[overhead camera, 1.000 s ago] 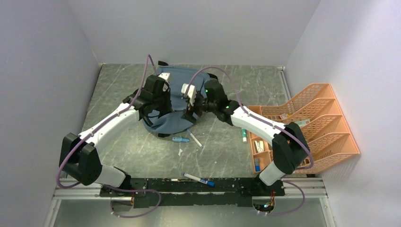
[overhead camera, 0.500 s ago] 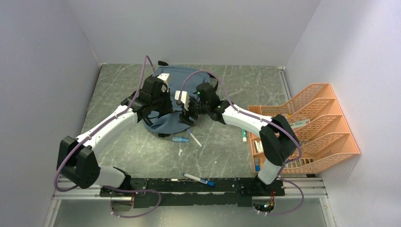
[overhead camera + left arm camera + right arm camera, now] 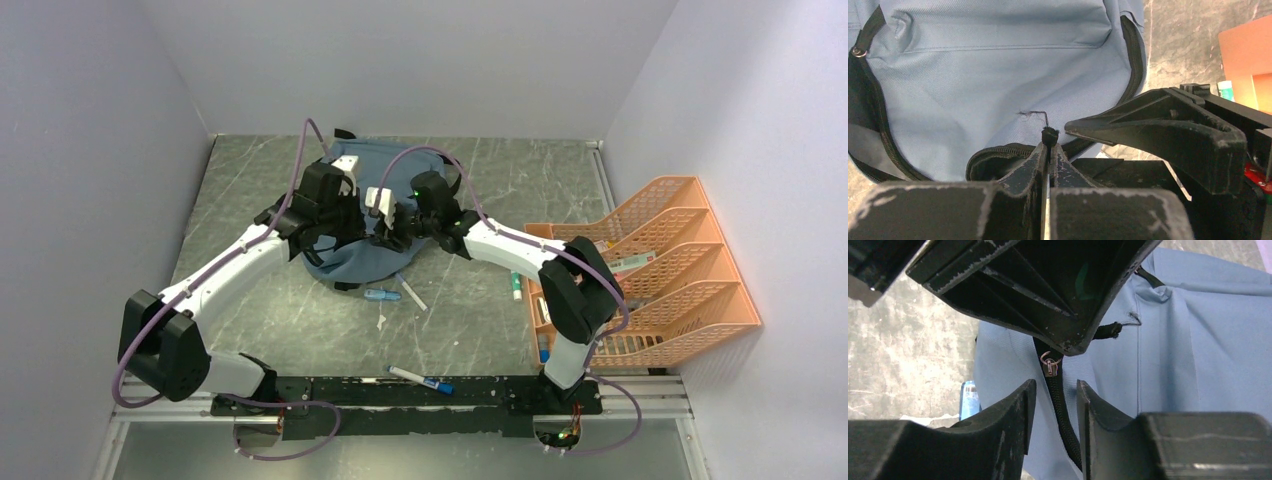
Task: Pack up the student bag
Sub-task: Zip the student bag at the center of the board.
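Note:
The grey-blue student bag [image 3: 358, 262] lies at mid-table under both grippers. My left gripper [image 3: 1049, 146] is shut on the black knotted pull cord [image 3: 1049, 134] of the bag's zipper, above a partly unzipped pocket mouth [image 3: 998, 157]. My right gripper [image 3: 1054, 390] is open with a narrow gap. Its fingers [image 3: 1013, 410] straddle the black zipper track [image 3: 1060, 405] without touching it, just below the metal slider [image 3: 1050, 367]. In the top view the left gripper [image 3: 350, 225] and right gripper [image 3: 388, 232] sit close together over the bag.
An orange mesh tray rack [image 3: 690, 260] stands at the right with small items beside it [image 3: 516, 288]. A blue item [image 3: 381, 295] and a white pen [image 3: 411, 292] lie just in front of the bag. A marker [image 3: 420, 380] rests by the front rail.
My right gripper has moved left over the bag toward the left gripper, and its jaws have narrowed around the zipper track. The left gripper has kept its hold and place.

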Controlling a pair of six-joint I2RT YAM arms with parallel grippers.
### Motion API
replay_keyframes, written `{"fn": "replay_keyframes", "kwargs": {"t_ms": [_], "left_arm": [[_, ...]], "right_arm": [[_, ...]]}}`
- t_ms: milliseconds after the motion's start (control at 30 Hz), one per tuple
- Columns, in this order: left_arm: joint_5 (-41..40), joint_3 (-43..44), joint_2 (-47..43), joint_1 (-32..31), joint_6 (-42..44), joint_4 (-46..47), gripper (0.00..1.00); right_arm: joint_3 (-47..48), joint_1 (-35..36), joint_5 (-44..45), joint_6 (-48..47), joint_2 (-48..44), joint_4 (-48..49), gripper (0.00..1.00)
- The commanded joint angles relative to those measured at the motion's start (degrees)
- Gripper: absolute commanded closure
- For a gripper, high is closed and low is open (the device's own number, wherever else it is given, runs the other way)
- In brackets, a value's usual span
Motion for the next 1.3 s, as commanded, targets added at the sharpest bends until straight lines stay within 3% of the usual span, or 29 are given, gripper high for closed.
{"fn": "replay_keyframes", "kwargs": {"t_ms": [0, 600, 767, 833, 1267], "left_arm": [[1.4, -0.5, -1.6, 0.7, -0.2, 3.6, 0.95], [0.6, -0.9, -3.7, 0.7, -1.7, 5.2, 0.95], [-0.1, -1.1, -3.3, 0.7, -2.1, 4.8, 0.95], [-0.4, -1.1, -3.1, 0.8, -2.4, 4.0, 0.95], [-17.8, 0.2, -2.5, 5.1, -5.3, -7.8, 0.95]], "right_arm": [[-1.2, 0.1, -1.1, 0.8, 0.2, 4.1, 0.61], [-2.1, -0.7, -0.9, -1.2, 2.0, 2.7, 0.53], [-1.9, -1.2, -1.6, -0.9, 1.8, 2.5, 0.82], [-1.9, -1.3, -1.1, -0.8, 1.9, 2.1, 0.99], [-6.4, -5.0, 1.0, 1.6, -0.8, 4.7, 1.0]]}}
